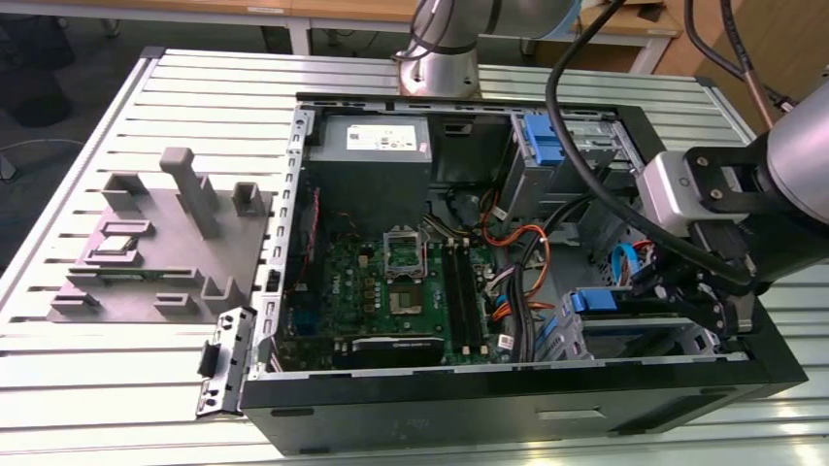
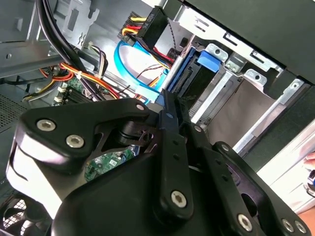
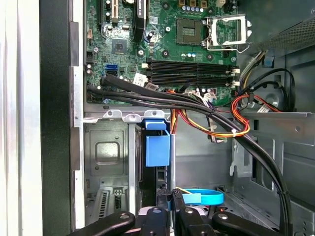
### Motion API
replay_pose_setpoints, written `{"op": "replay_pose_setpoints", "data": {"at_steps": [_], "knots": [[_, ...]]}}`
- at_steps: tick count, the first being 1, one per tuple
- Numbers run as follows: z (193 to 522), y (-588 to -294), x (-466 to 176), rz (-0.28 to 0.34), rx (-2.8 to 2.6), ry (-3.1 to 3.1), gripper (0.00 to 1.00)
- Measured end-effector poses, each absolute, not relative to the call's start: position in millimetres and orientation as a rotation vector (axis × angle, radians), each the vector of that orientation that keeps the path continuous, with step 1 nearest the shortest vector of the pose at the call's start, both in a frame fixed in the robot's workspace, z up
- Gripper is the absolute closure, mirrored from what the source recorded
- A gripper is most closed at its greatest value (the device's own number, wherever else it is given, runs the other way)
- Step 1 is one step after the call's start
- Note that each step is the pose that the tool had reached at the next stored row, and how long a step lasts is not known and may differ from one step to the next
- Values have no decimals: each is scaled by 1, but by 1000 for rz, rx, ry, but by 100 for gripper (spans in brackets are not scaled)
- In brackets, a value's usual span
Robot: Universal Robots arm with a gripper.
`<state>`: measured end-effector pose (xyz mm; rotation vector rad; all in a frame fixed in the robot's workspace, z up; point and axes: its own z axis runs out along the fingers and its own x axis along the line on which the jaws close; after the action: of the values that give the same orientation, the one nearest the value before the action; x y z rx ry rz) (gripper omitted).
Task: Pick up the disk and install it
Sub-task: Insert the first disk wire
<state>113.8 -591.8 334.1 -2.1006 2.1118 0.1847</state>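
Shows an open computer case [image 1: 518, 403] lying on the slotted desk [image 1: 130, 388], with the disk [image 1: 593, 301] at about 4 o'clock of the case interior in the exterior view, well apart from the power supply [image 1: 376, 141] at 11 o'clock. Stands edge-on in the metal drive cage [image 3: 106, 147], blue carrier [image 3: 157, 147] outward, apparently most of the way into the bay.

Places the pincer [image 3: 171, 204] at 3 o'clock of the disk in the exterior view, in line with its narrow end. Presents the jaws clenched, drawn almost together in both wrist views, with the tips at the disk's near end. Leaves unclear whether they press on the carrier or pinch a thin lip of it.

Implies a rigid, fairly dense object: metal body, no flex, yet probably sensitive to knocks. Suggests the plastic carrier as the softer, springier part, liable to bend or slip under a point load. Favours contact on the end face or along the two long rails, square to the bay, not on the broad faces.

Calls for care with the black cable bundle [image 3: 147, 96] and the blue ribbon cable [image 3: 204, 197], the latter just beside the pincer, and with the cage walls close on either flank. Leaves the motherboard [image 1: 388, 282] at 9 o'clock of the disk.
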Motion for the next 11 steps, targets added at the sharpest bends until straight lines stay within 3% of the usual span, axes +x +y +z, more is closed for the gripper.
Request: {"op": "replay_pose_setpoints", "data": {"at_steps": [11], "knots": [[332,-592,114,185,-2100,2112,84]]}}
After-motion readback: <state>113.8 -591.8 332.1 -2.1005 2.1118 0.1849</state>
